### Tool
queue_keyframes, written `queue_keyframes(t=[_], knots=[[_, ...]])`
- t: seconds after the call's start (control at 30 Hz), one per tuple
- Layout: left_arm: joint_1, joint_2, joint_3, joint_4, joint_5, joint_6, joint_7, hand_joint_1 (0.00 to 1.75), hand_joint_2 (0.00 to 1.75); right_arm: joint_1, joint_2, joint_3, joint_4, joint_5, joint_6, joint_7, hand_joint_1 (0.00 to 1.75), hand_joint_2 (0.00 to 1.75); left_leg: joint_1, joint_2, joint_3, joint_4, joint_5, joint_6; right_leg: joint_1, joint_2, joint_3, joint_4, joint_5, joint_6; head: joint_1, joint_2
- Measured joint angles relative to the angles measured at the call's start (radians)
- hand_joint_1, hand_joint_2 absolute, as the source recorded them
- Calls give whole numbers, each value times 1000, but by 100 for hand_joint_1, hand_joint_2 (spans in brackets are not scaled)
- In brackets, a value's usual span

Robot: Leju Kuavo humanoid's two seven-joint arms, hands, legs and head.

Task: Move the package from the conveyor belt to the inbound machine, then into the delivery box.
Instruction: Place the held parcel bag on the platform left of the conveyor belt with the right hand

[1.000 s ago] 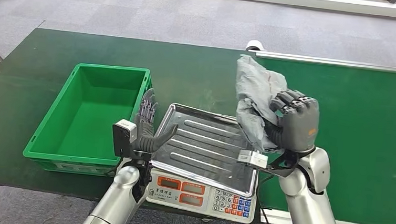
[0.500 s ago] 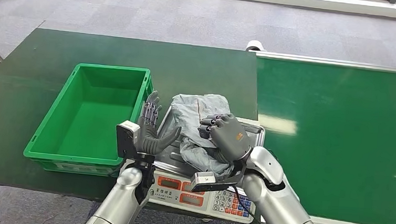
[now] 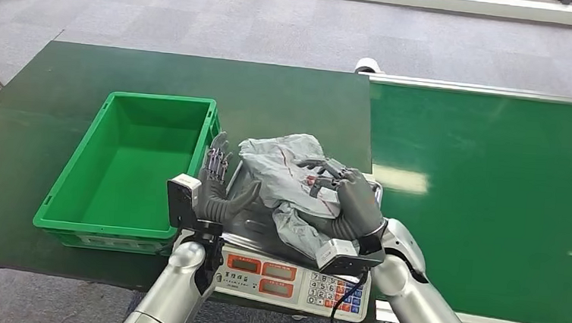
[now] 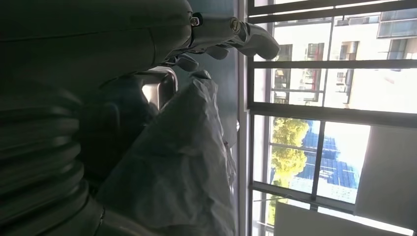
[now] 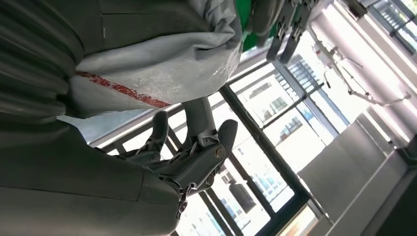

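Package: a soft grey plastic mailer bag, crumpled and creased, with a red strip across one face. It lies on the ribbed stainless-steel tray of the inbound machine, a weighing scale with a white front panel, three red displays and a coloured keypad. The scale stands at the near edge of the dark green bench, just beside the conveyor belt, whose flat, brighter green surface has a metal side rail.

Right hand: resting on top of the package at its conveyor-side portion. The fingers are extended and spread over the bag rather than wrapped round it. In the right wrist view the package lies against the grey ribbed cover of the right hand, with the darker fingers apart and enclosing nothing. No grip on the bag is evident.

Left hand: held upright at the tray's box-side edge, just beside the package, palm facing it. Fingers straight and apart, thumb angled toward the tray; nothing held. In the left wrist view the package appears close to the left hand; whether they touch cannot be determined.

Delivery box: a rigid green plastic crate, rectangular, open-topped, standing on the bench beside the scale on the side away from the conveyor.
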Motion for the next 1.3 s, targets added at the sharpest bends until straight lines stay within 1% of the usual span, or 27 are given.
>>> queue_keyframes(t=[0.17,0.37,0.43,0.53,0.6,0.67,0.73,0.87,0.9,0.97,1.03,1.1,1.2,1.3], knots=[[1,0,0,1,3,2,0,0,175,28,-14,-45,-55,-92,6,-1,0,0,0,0,0,0,0,0,0,0,0,0,0,0,0,0],[1,1,0,3,2,3,0,0,175,59,-26,-75,-106,-169,18,-3,0,0,0,0,0,0,0,0,0,0,0,0,0,0,0,0],[1,1,0,3,0,6,0,0,175,65,-28,-88,-108,-230,64,7,0,0,0,0,0,0,0,0,0,0,0,0,0,0,0,0],[1,2,0,3,-4,10,0,0,175,65,-28,-122,-88,-355,182,43,0,0,0,0,0,0,0,0,0,0,0,0,0,0,0,0],[0,3,0,2,-6,12,0,0,175,61,-28,-144,-67,-378,218,58,0,0,0,0,0,0,0,0,0,0,0,0,0,0,0,0],[0,4,0,0,-8,15,0,0,175,50,-29,-158,-36,-353,235,93,0,87,0,0,0,0,0,0,0,0,0,0,0,0,0,0],[0,6,0,-6,-11,20,0,0,175,38,-29,-163,6,-289,247,150,0,175,0,0,0,0,0,0,0,0,0,0,0,0,0,0],[2,12,0,-21,-16,27,0,0,175,3,-29,-152,102,-87,240,287,0,175,0,0,0,0,0,0,0,0,1,0,0,0,0,0],[2,13,0,-24,-16,27,0,0,175,-8,-29,-147,127,-45,232,311,0,175,0,0,0,0,0,0,0,0,1,0,0,0,0,0],[1,16,0,-30,-19,27,0,0,175,-26,-28,-139,166,3,219,328,0,175,0,0,0,0,0,-1,0,0,1,0,0,0,0,0],[0,17,0,-34,-25,28,0,0,175,-40,-28,-135,190,17,234,328,0,175,0,0,0,0,0,-1,0,0,1,0,0,0,0,0],[-3,18,0,-35,-30,28,0,0,175,-49,-27,-132,204,14,278,319,0,175,0,0,1,0,0,0,0,0,1,0,0,0,0,0],[-14,18,0,-34,-33,28,0,0,175,-58,-28,-131,208,-14,344,276,0,175,0,0,1,0,0,0,0,0,1,0,0,0,0,0],[-24,19,0,-32,-33,27,0,0,175,-59,-30,-131,200,-47,363,218,0,175,0,0,1,0,0,0,0,0,1,0,0,0,0,0]])
